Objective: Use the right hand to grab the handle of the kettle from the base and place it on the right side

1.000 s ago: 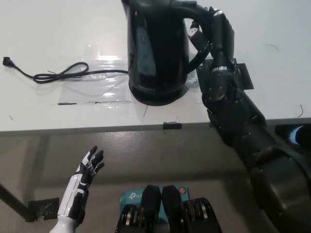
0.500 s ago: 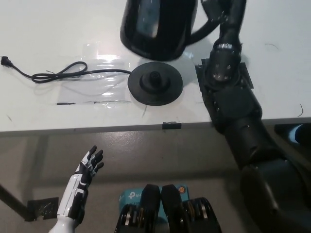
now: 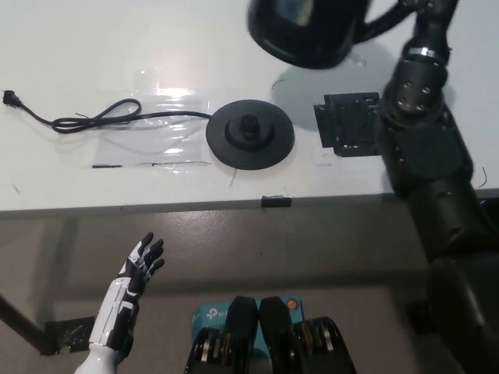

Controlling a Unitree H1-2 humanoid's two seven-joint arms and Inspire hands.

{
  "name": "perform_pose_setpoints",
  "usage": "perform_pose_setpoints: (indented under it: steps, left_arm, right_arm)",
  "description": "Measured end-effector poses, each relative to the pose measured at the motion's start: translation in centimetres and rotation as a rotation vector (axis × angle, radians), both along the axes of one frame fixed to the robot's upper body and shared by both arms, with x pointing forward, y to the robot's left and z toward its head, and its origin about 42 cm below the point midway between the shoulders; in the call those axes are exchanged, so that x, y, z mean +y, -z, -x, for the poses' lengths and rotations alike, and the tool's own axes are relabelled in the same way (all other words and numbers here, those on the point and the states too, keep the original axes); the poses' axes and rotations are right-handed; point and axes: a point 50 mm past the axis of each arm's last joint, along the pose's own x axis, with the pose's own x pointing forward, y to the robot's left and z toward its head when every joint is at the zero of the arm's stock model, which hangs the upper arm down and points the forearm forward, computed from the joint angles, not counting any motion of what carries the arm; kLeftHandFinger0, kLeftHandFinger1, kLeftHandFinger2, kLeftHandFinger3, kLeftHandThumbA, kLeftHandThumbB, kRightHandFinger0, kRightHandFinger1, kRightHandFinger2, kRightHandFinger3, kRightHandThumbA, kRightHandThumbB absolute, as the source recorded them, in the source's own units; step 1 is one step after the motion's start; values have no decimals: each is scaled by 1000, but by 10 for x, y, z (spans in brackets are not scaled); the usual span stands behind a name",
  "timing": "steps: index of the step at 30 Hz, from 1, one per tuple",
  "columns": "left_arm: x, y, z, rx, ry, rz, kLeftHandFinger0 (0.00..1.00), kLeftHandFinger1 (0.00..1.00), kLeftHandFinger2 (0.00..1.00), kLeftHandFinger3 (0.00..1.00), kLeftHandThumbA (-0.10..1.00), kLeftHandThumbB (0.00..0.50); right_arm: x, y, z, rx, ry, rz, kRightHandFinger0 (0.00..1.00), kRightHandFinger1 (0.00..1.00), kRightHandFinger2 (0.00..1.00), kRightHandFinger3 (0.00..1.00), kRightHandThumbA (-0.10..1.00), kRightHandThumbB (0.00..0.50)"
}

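White table (image 3: 93, 47) fills the upper part of the head view, with grey floor below its front edge. On it sits the round black base (image 3: 249, 135), bare on top, its cord (image 3: 101, 119) trailing off to the left across a patch of clear tape. Just right of the base lies a black square mat (image 3: 349, 125). The kettle (image 3: 308, 27) hangs in the air above and to the right of the base, well clear of it and partly cut off by the top edge; its shadow falls on the table between base and mat. The right hand (image 3: 421, 9) is at the handle at the top right corner, evidently clamped on it, though its fingers are mostly out of frame. The left hand (image 3: 140, 265) rests low at the lower left, fingers apart, holding nothing.

The lift is done and the carry is in hand. Next, the kettle likely needs to travel further right and come down upright on the table, probably on or near the mat.
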Motion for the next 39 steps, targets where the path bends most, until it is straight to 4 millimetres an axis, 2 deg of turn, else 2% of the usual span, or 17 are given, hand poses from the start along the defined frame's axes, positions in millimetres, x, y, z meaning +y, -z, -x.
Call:
perform_pose_setpoints:
  steps: [1, 5, 7, 10, 13, 20, 21, 23, 24, 25, 26, 27, 28, 29, 30, 32, 39]
  left_arm:
    - [0, 0, 0, 0, 0, 0, 1000, 1000, 1000, 1000, 953, 500]
    - [0, 0, 0, 1, 0, 0, 1000, 1000, 1000, 1000, 957, 500]
    - [0, 0, 0, 1, 0, 0, 1000, 1000, 1000, 1000, 949, 500]
    - [0, 0, 0, 2, 1, 0, 1000, 1000, 1000, 1000, 948, 500]
    - [0, 0, 0, 2, 1, 1, 1000, 1000, 1000, 1000, 944, 500]
    - [-1, 0, 0, 3, 2, 2, 1000, 1000, 1000, 1000, 951, 500]
    - [-1, 1, 0, 3, 2, 2, 1000, 1000, 1000, 1000, 937, 500]
    - [-1, 1, 0, 4, 2, 3, 1000, 1000, 1000, 1000, 939, 500]
    - [-1, 1, 0, 4, 2, 3, 1000, 1000, 1000, 1000, 941, 500]
    - [-1, 1, 0, 4, 3, 3, 1000, 1000, 1000, 1000, 942, 500]
    - [-1, 1, 0, 4, 3, 3, 1000, 1000, 1000, 1000, 939, 500]
    - [-1, 1, 0, 5, 3, 3, 1000, 1000, 1000, 1000, 931, 500]
    - [-1, 1, 0, 6, 3, 4, 1000, 1000, 1000, 1000, 934, 500]
    - [-1, 1, 0, 8, 2, 5, 1000, 1000, 1000, 1000, 936, 500]
    - [-1, 1, 1, 8, 2, 5, 1000, 1000, 1000, 1000, 935, 500]
    - [-1, 1, 1, 11, 2, 7, 1000, 1000, 1000, 1000, 946, 500]
    - [-1, 2, 2, 18, 0, 9, 1000, 1000, 1000, 1000, 945, 500]
  right_arm:
    - [-6, 5, -1, 13, 12, 12, 0, 18, 392, 196, -55, 48]
    - [-33, 28, -2, 73, 55, 69, 0, 85, 481, 426, -58, 58]
    - [-40, 37, -2, 97, 68, 87, 0, 84, 477, 455, -47, 56]
    - [-51, 52, -1, 142, 86, 104, 0, 73, 451, 463, -33, 43]
    - [-57, 64, -1, 181, 98, 109, 0, 26, 398, 386, -43, 59]
    - [-61, 81, 0, 243, 105, 124, 0, 3, 387, 404, 133, 61]
    - [-61, 82, 0, 246, 104, 127, 0, 9, 407, 423, 265, 63]
    - [-60, 84, 1, 242, 101, 137, 0, 47, 454, 433, 403, 101]
    - [-60, 84, 1, 238, 99, 141, 31, 108, 514, 457, 434, 123]
    - [-59, 84, 2, 232, 99, 152, 176, 283, 670, 521, 524, 149]
    - [-58, 84, 2, 229, 99, 165, 272, 395, 783, 593, 528, 172]
    - [-57, 84, 3, 220, 104, 187, 364, 467, 784, 555, 528, 194]
    - [-57, 84, 4, 208, 110, 221, 471, 627, 970, 714, 521, 250]
    - [-56, 84, 4, 198, 115, 248, 499, 634, 922, 733, 513, 256]
    - [-56, 85, 5, 195, 115, 258, 732, 862, 1000, 1000, 573, 321]
    - [-57, 88, 7, 179, 115, 313, 1000, 1000, 1000, 1000, 633, 381]
    - [-68, 94, 13, 155, 97, 465, 1000, 1000, 1000, 1000, 716, 452]
